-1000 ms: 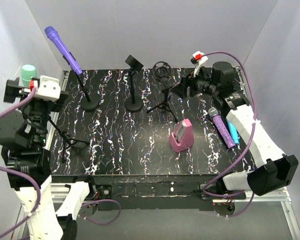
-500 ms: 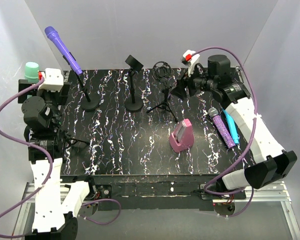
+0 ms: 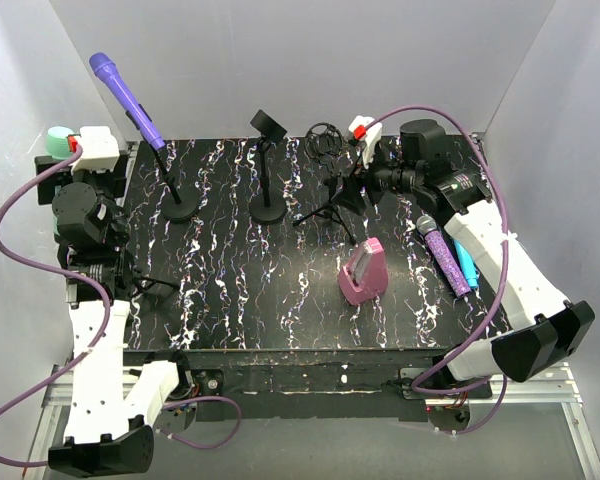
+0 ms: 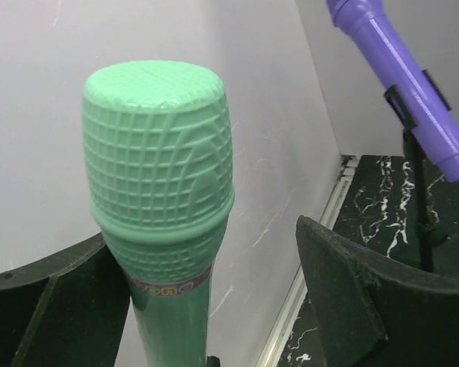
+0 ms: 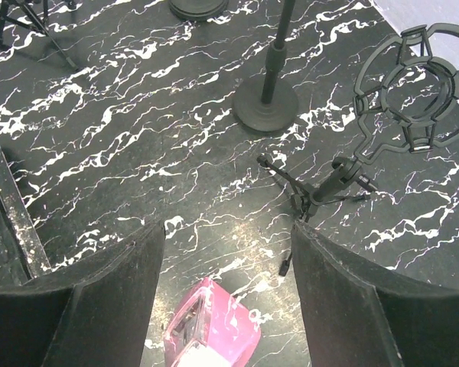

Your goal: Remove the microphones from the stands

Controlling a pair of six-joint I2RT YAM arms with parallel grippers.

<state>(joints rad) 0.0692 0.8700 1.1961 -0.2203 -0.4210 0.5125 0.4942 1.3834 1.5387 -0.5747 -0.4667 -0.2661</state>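
A green microphone (image 4: 159, 160) stands upright at the table's far left edge (image 3: 59, 141); the stand under it is hidden by my left arm. My left gripper (image 4: 203, 237) is open around its neck: the left finger (image 4: 57, 306) lies against the handle and the right finger (image 4: 352, 290) stands clear of it. A purple microphone (image 3: 128, 95) leans in a round-based stand (image 3: 179, 209) just beyond. My right gripper (image 5: 228, 229) hangs open and empty above the table (image 3: 349, 188), over a pink holder (image 5: 210, 329).
An empty clip stand (image 3: 268, 170) and a tripod with a ring shock mount (image 3: 325, 140) stand at the back. A glittery purple microphone (image 3: 446, 256) and a blue one (image 3: 465, 262) lie at the right. A small black tripod (image 3: 135, 285) sits beside my left arm.
My left arm has straightened up and set its gripper around the green microphone, the jaws narrowing. My right gripper has moved left toward the shock-mount tripod, still open.
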